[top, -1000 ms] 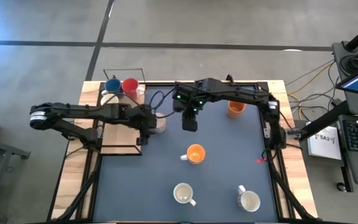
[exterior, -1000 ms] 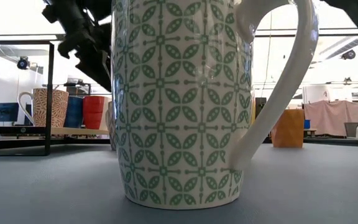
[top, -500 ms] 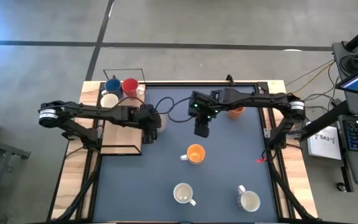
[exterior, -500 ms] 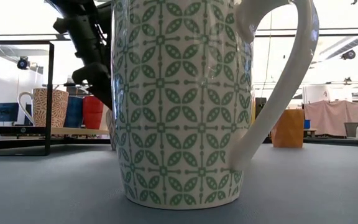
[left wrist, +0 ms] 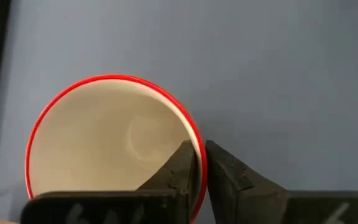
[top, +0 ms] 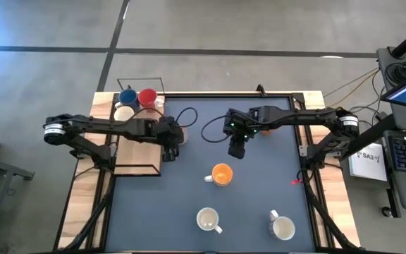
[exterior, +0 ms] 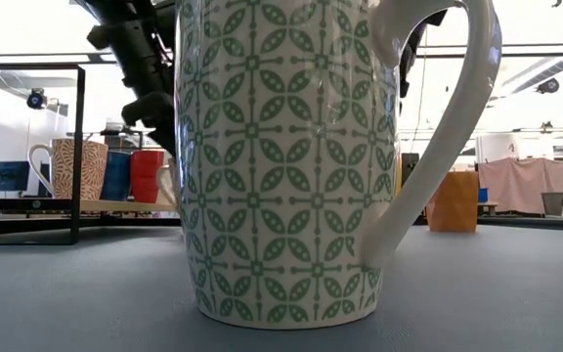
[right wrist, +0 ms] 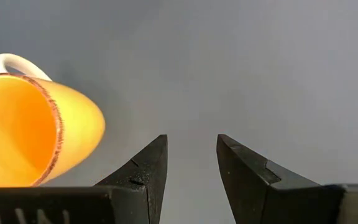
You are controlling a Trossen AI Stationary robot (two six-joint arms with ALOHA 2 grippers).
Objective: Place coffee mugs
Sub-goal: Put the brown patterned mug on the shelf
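Blue mug (top: 127, 97), red mug (top: 147, 97) and cream mug (top: 123, 113) stand together; orange mug (top: 221, 174) stands mid-tabletop, two white mugs (top: 208, 220) near the front

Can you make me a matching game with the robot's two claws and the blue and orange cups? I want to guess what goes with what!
Column one:
1. left gripper
2. right gripper
3. blue mug
4. orange mug

Column two:
A. on the wooden shelf, beside the red mug
B. open, holding nothing
C. in the middle of the dark mat
D. pinching the rim of the red-rimmed mug

Pairs: 1-D, 2-B, 3-A, 4-C
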